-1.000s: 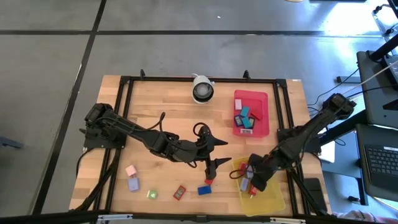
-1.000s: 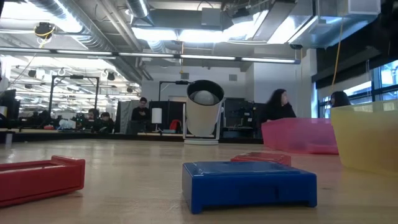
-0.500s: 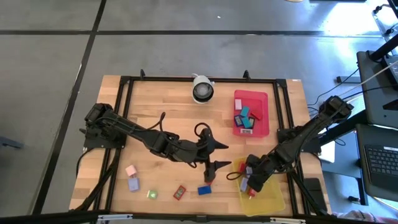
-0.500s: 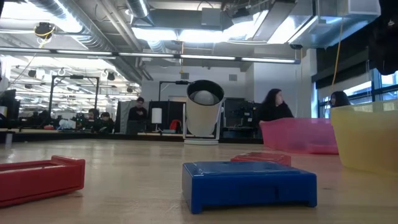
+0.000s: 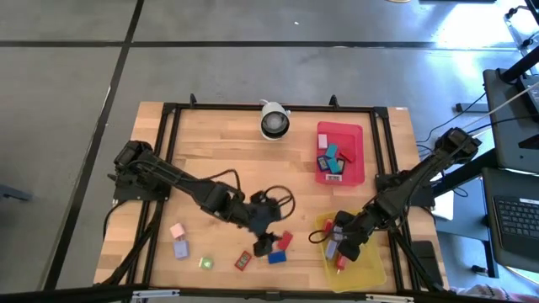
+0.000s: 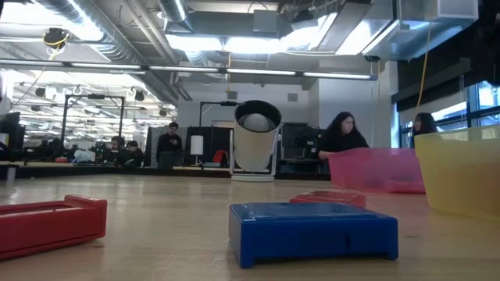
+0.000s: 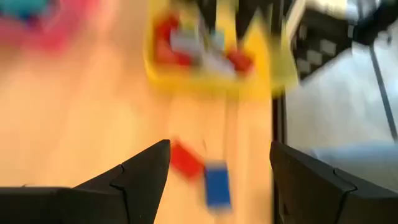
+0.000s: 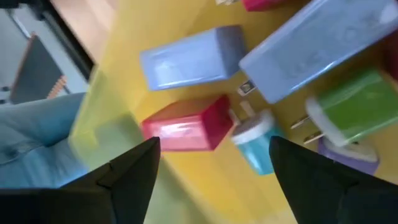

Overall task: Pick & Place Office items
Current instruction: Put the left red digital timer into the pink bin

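Left end effector [image 5: 268, 238] spread, empty, above red block [image 5: 284, 241] and blue block [image 5: 275, 257], table near-centre. Light, stiff, slick plastic: pinch the long flat sides. Right end effector [image 5: 341, 248] spread over yellow tray [image 5: 370, 278].

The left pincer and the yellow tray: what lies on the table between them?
In the high view, a red block and a blue block lie just beside the open left pincer; beyond them, bare wood runs to the yellow tray.

Two trays — one red [image 5: 359, 154], one yellow [image 5: 370, 273] — and six loose blocks [image 5: 276, 257].
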Motion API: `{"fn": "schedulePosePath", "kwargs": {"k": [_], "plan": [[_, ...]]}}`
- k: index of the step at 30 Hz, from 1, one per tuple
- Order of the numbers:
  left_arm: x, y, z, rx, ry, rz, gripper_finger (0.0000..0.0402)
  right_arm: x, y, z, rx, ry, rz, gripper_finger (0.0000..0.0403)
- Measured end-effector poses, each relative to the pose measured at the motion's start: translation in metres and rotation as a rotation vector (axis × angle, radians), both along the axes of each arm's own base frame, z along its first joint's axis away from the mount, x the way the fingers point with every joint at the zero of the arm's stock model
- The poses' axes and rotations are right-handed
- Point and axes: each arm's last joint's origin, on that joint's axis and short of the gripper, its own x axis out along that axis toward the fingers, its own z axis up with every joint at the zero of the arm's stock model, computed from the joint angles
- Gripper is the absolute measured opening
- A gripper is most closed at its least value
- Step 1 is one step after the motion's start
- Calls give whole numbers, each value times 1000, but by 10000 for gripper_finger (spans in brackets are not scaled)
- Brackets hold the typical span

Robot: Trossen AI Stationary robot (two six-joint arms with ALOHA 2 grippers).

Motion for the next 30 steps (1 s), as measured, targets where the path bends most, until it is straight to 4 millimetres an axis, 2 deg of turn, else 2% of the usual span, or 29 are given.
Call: {"fn": "schedulePosePath", "kwargs": {"k": [5, 10, 15, 19, 24, 30], "plan": [[-22, -19, -11, -94, 169, 156, 272, -3, -5, 16, 10, -90, -26, 301], [-38, -43, -23, -158, 218, 372, 272, -7, -11, 31, -5, -218, 22, 294], [-37, -70, -54, -188, 260, 458, 272, -9, -18, 41, -4, -302, 72, 291], [-31, -81, -84, -233, 409, 452, 272, -10, -21, 46, -17, -357, 128, 291], [-25, -85, -115, -257, 558, 447, 272, -11, -21, 47, -52, -412, 220, 291], [-20, -81, -139, -254, 672, 506, 272, -11, -22, 47, -90, -460, 310, 291]]}}
